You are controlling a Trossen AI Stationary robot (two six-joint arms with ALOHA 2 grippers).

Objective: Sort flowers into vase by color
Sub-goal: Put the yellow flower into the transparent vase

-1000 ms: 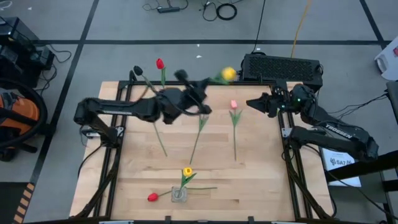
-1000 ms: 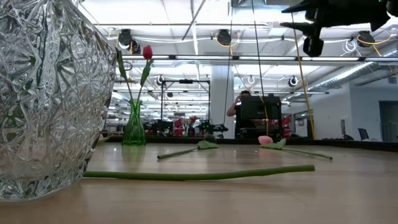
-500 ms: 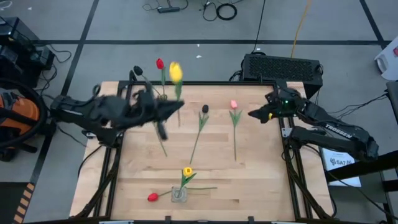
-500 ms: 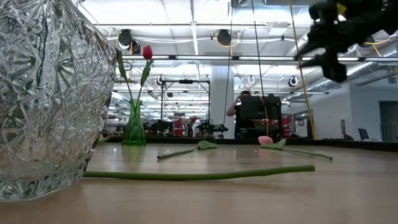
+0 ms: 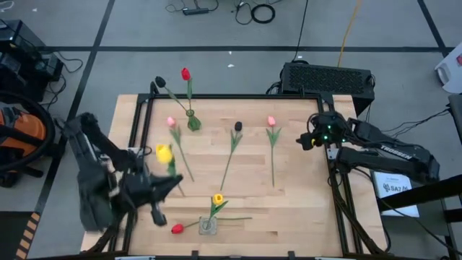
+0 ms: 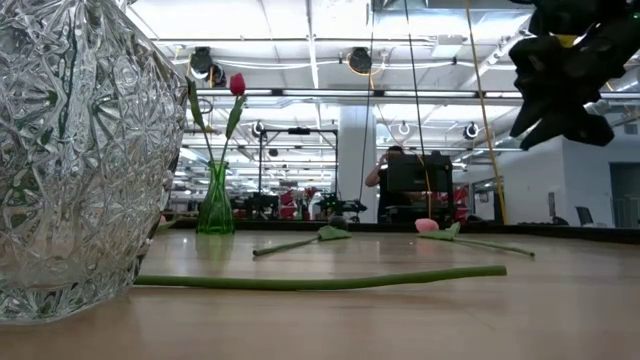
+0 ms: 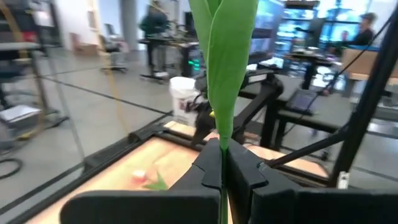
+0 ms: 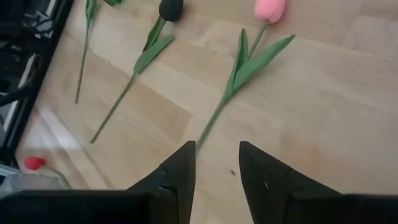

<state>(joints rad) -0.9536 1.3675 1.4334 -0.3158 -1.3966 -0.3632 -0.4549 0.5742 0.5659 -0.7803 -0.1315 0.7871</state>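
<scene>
My left gripper (image 5: 172, 186) (image 7: 222, 157) hangs above the table's near-left corner, shut on a yellow tulip (image 5: 164, 153). My right gripper (image 5: 302, 141) (image 8: 217, 149) is open in the air by the right edge, above a pink tulip (image 8: 269, 9) and holding nothing. A green vase (image 5: 193, 121) at the far side holds a red tulip (image 5: 185, 74) and a dark one (image 5: 160, 81). A clear vase (image 5: 208, 226) near the front holds a yellow tulip (image 5: 217, 198). Two pink tulips (image 5: 171, 121) (image 5: 271, 121), a dark tulip (image 5: 237, 126) and a red tulip (image 5: 177, 229) lie flat. My left gripper pinches the yellow tulip between its two shut fingers on the thin stem just below the leaf (image 7: 222, 140). The green leaf (image 7: 222, 68) stands up past the fingertips. The flower is lifted clear of the table.
The table has a black frame along its rim (image 5: 238, 97). In the low view the cut-glass vase (image 6: 70, 150) fills the left side, the red tulip's stem (image 6: 320, 281) lies across the board, and a dark arm part (image 6: 565, 75) hangs at upper right. A person stands far behind.
My left arm has swung the yellow tulip from over the far middle of the table, leftward past the green vase, then down to the near-left corner, its fingers staying shut on the stem. My right gripper has drawn back toward the right edge and slightly nearer.
</scene>
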